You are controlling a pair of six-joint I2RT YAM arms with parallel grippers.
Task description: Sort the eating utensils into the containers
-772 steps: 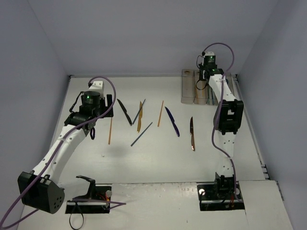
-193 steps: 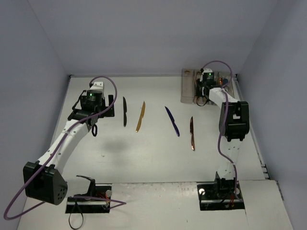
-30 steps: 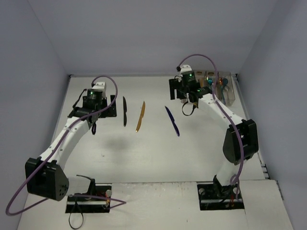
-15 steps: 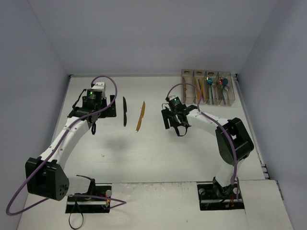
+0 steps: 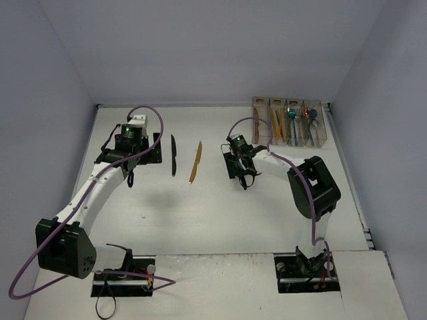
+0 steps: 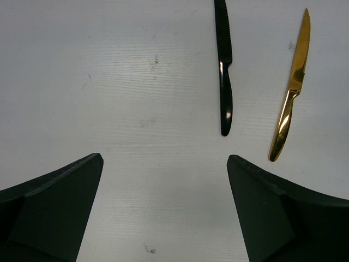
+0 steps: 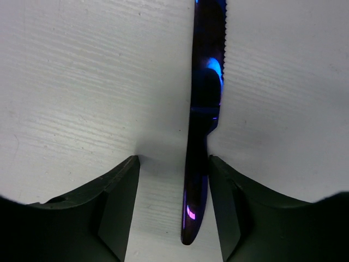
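My right gripper [image 5: 239, 165] is open and low over the table. In the right wrist view its fingers [image 7: 117, 202] straddle the handle of an iridescent purple knife [image 7: 203, 125] lying flat; the knife sits close to the right finger. In the top view the gripper hides this knife. My left gripper [image 5: 133, 155] is open and empty at the far left [image 6: 164, 158]. A black knife [image 5: 173, 155] [image 6: 223, 82] and a gold knife [image 5: 195, 162] [image 6: 290, 93] lie side by side just right of it. The four clear bins [image 5: 288, 122] at the far right hold several utensils.
Grey walls close the table on the left, back and right. The arm bases stand at the near edge [image 5: 123, 277]. The right arm's elbow [image 5: 313, 187] juts out between the bins and the front edge.
My right gripper has swung from near the bins down and left to the purple knife and dropped around its handle. The copper knife and chopsticks seen earlier are off the table. The left arm has barely moved.
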